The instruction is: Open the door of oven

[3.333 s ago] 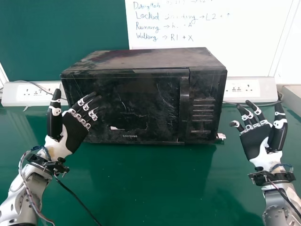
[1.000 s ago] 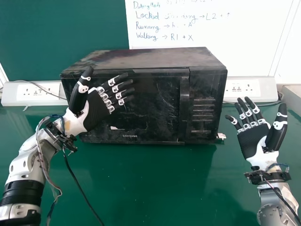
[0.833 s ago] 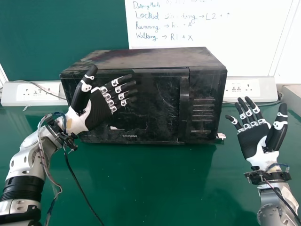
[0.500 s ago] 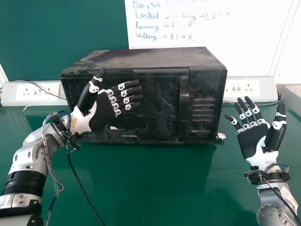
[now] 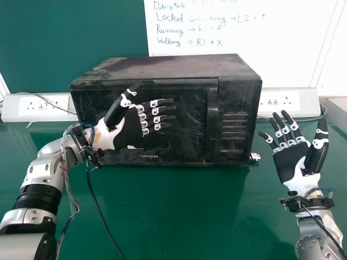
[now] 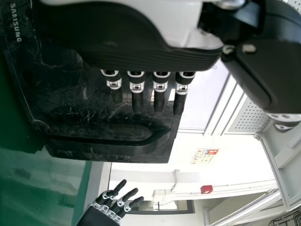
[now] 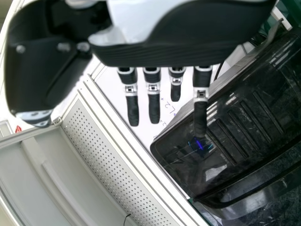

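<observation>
Black and scuffed, the oven (image 5: pixel 173 89) stands on the green table (image 5: pixel 173 206), facing the robot, its door (image 5: pixel 187 135) shut. The upright handle (image 5: pixel 212 122) runs down the door's right side, next to the control panel (image 5: pixel 236 116). In front of the door's left half is the left hand (image 5: pixel 128 129), fingers straight and a little apart, pointing across toward the handle, thumb raised; they hold nothing, and whether they brush the door I cannot tell. The step now looks to be the reach for that handle, with the opening itself yet to begin. Best to keep the hand just off the glass, slide it sideways, then curl the fingertips behind the handle's edge before pulling (a flat palm on the door would only push it closed). The pull should come toward the robot and swing left, the arm giving way with it; a straight tug could drag the whole oven. Well apart from the handle, to the oven's right, the right hand (image 5: pixel 293 162) has its fingers spread and empty, and might steady the casing if it slides.
</observation>
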Motion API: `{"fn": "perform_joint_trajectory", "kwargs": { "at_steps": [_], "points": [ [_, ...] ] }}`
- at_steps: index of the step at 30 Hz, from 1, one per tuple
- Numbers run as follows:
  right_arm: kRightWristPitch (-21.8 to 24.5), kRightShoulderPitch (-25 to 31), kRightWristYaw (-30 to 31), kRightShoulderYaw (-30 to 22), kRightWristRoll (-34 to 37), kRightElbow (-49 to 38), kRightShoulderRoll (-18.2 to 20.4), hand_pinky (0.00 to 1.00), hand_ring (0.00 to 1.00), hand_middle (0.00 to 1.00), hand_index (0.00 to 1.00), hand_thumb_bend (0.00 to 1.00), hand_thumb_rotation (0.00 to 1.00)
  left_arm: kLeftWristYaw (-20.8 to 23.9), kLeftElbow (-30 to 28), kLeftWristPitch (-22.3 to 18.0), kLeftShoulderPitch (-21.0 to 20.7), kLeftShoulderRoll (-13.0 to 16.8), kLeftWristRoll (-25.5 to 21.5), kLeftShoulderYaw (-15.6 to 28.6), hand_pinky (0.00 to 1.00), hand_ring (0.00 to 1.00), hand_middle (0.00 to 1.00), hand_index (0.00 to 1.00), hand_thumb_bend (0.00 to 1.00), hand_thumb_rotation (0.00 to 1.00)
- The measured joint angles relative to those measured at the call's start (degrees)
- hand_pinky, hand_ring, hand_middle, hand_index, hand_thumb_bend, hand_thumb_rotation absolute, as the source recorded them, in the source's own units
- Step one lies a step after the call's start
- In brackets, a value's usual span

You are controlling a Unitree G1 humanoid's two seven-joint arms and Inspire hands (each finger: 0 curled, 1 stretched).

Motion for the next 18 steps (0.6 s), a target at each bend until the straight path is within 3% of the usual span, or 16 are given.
{"fn": "perform_joint_trajectory", "kwargs": {
  "at_steps": [8, 18],
  "points": [
    [0.0, 0.0, 0.0, 0.0, 0.0, -0.4, 0.5, 0.76, 0.97, 0.99, 0.92, 1.00, 0.91, 0.5, 2.6, -2.6, -2.3, -0.8, 2.8, -0.9, 0.55, 0.77, 0.86, 0.83, 0.88, 0.83],
    [0.0, 0.0, -0.1, 0.0, -0.2, -1.2, 0.6, 0.75, 0.96, 0.99, 0.91, 1.00, 0.91, 4.2, 5.6, -5.5, -4.4, -3.0, 6.6, -2.9, 0.58, 0.78, 0.86, 0.84, 0.89, 0.82]
  ]
}}
